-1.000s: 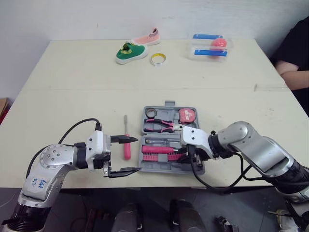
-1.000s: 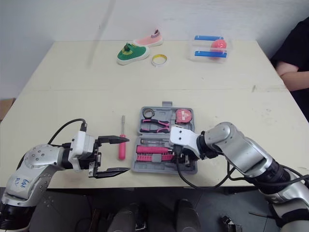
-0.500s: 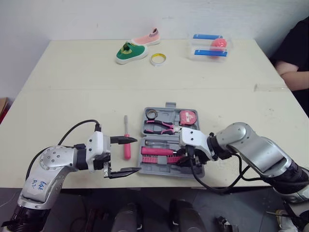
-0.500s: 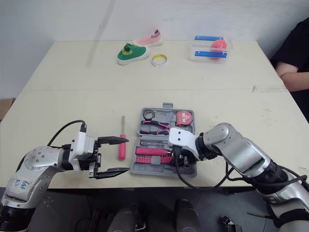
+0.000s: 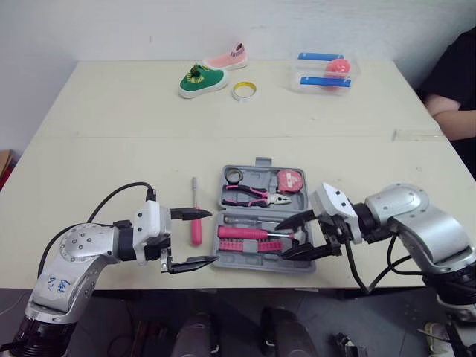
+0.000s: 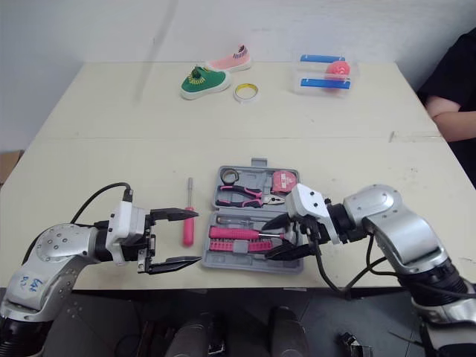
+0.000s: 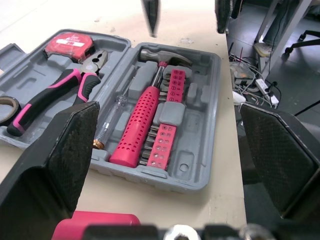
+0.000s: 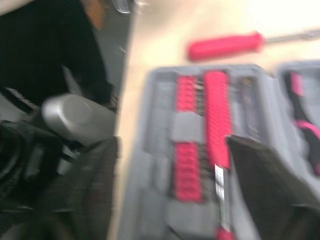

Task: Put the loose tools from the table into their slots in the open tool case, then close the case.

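left gripper (image 5: 214, 237) hangs at the near edge of the tabletop (image 5: 111, 149), forearm level and pointing right, fingers spread wide just off the left end of the case (image 5: 253, 265). it sits as it did a second ago. right gripper (image 5: 281, 241) points left from a bent elbow, fingers spread and empty over the near right part of the case. a second ago it was lower and further left, down among the tools, with its fingers hidden; it has since drawn back to the right and lifted clear.

the case lies open and flat. hammer (image 5: 242, 232) sits in the front half, its head now uncovered. pliers (image 5: 249, 195), tape measure (image 5: 288, 180) and a small tape roll (image 5: 233, 175) fill the rear half. screwdriver (image 5: 195, 232) lies loose on the tabletop just left of the case, tip pointing away, under the left gripper's upper finger.

well beyond stand a green shoe (image 5: 201, 80), pink shoe (image 5: 225, 58), yellow ring (image 5: 243, 91) and clear box (image 5: 325, 71).
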